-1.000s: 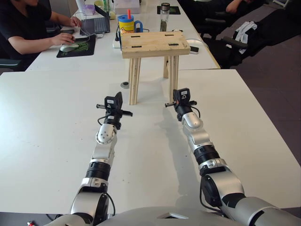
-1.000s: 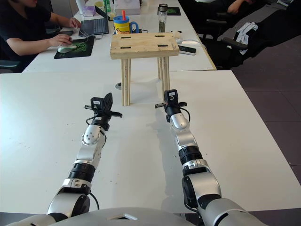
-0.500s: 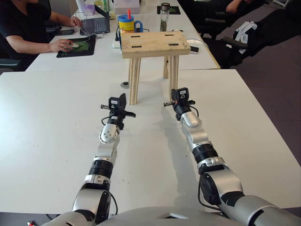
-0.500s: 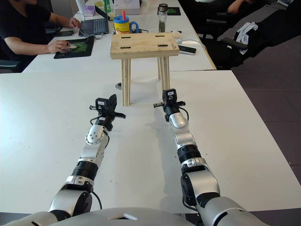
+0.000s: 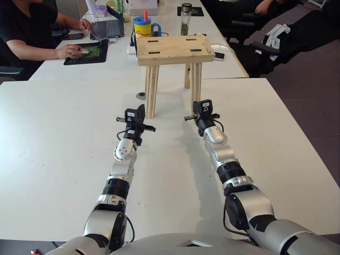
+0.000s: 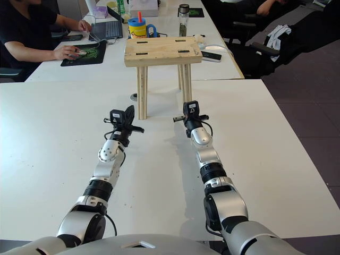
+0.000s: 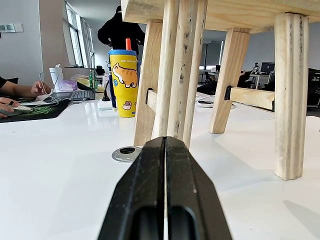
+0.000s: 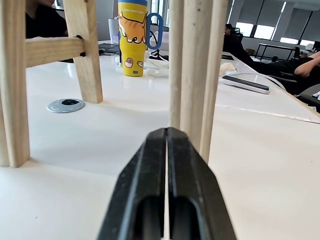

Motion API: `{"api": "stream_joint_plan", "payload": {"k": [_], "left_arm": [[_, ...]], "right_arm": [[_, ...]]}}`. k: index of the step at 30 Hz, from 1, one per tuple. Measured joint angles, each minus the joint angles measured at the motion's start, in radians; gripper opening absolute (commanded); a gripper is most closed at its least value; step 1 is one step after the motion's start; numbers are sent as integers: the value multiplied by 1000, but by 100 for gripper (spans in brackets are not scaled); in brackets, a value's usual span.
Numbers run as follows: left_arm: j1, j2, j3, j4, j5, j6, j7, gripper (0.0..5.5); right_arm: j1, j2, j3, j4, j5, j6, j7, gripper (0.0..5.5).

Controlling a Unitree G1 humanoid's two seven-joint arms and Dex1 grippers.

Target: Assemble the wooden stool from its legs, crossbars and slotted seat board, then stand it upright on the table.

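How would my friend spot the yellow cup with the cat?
Find the pale wooden stool. Right behind it, on the far white table, stands a tall yellow cup. Only it has a cartoon cat, blue handle and red straw.

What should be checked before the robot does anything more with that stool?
1. Stool upright on the table: ok.
2. Seat flat on top of the legs: ok.
3. Crossbar seated in its leg: ok; the other joints, cannot tell.
4. Left gripper shut and empty: ok.
5. Right gripper shut and empty: ok.
6. Both grippers clear of the legs: cannot tell; each sits very close to a front leg.
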Motion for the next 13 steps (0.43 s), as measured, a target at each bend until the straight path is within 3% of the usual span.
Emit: {"api": "stream_joint_plan", "payload": {"k": [13], "left_arm": [[0,-8,-1,5,2,-12,1,1]], "right_arm": [[-14,2,6,27,-3,0,9,0]]}}
